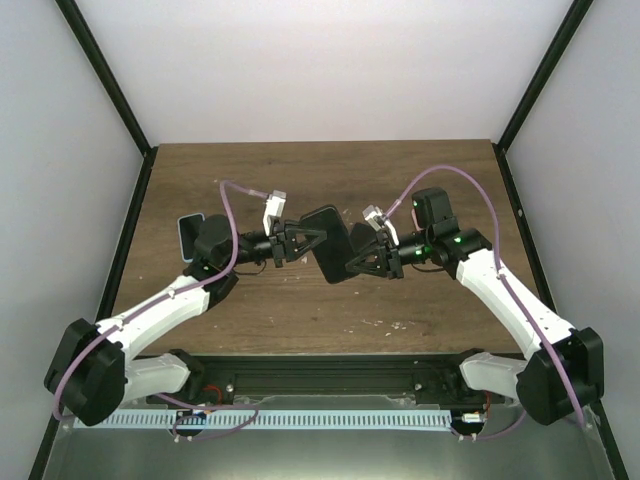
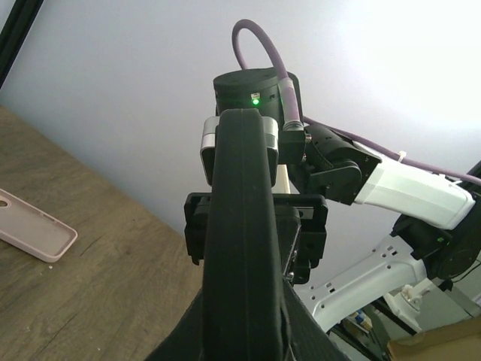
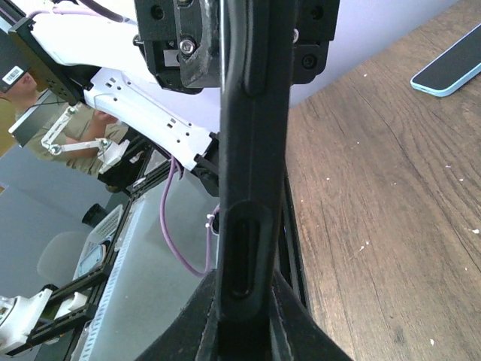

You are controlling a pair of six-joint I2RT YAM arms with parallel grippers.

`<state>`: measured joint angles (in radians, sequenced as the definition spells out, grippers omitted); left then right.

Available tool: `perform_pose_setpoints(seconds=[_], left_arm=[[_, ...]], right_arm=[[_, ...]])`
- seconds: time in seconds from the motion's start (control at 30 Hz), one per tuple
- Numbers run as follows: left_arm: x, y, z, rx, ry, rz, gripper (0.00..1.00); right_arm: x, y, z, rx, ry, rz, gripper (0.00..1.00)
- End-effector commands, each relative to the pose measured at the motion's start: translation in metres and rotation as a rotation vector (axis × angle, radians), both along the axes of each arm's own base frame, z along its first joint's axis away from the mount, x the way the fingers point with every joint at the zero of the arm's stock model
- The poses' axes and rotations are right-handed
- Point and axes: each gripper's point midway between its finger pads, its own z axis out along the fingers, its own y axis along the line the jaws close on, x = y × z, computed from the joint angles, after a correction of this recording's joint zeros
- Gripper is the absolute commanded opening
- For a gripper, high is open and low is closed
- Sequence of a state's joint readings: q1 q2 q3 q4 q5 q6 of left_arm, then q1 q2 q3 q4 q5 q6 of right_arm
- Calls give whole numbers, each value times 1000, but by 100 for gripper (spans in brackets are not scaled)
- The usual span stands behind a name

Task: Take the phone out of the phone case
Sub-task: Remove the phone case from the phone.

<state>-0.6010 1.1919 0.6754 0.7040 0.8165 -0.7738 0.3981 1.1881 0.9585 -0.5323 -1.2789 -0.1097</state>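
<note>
Left tool [image 1: 288,242] and right tool [image 1: 362,258], seen from above, each clamp one end of the dark phone case [image 1: 325,243], held in the air over the counter [image 1: 300,310]. Left wrist: case edge-on, unsplit. Right wrist: same edge, apparently not yet emptied, so removal is left.

Phone case [image 1: 325,243]: matte black.
Counter [image 1: 300,180]: dark brown wood grain, pale flecks.
Spare case [image 2: 34,226]: plain pale pink.
Second phone [image 3: 451,68]: pale blue edge, black face.
Arm links [image 2: 409,192]: white, with black joints.
Cables [image 2: 240,41]: purple.
</note>
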Motion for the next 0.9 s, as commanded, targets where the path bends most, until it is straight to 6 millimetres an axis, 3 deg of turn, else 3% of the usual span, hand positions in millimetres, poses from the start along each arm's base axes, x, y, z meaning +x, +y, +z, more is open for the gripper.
perform_pose_setpoints(seconds=[0.0,0.07,0.2,0.37,0.57,0.87], left_arm=[[-8,-4,7,10,-18,-28,0],[-8,-3,10,15,-1,-40,0],[-10,2,16,65,27,-112,0],[-7,10,15,117,27,-197,0],[-10,16,11,115,-19,-271,0],[-9,17,-4,116,-28,-309,0]], right_arm=[[4,2,9,19,-66,0,1],[3,2,8,16,-91,9,9],[-4,0,11,23,-220,85,36],[-9,-5,-2,-35,-337,151,54],[-13,2,-15,-98,-385,193,53],[-28,21,-23,-148,-444,250,40]])
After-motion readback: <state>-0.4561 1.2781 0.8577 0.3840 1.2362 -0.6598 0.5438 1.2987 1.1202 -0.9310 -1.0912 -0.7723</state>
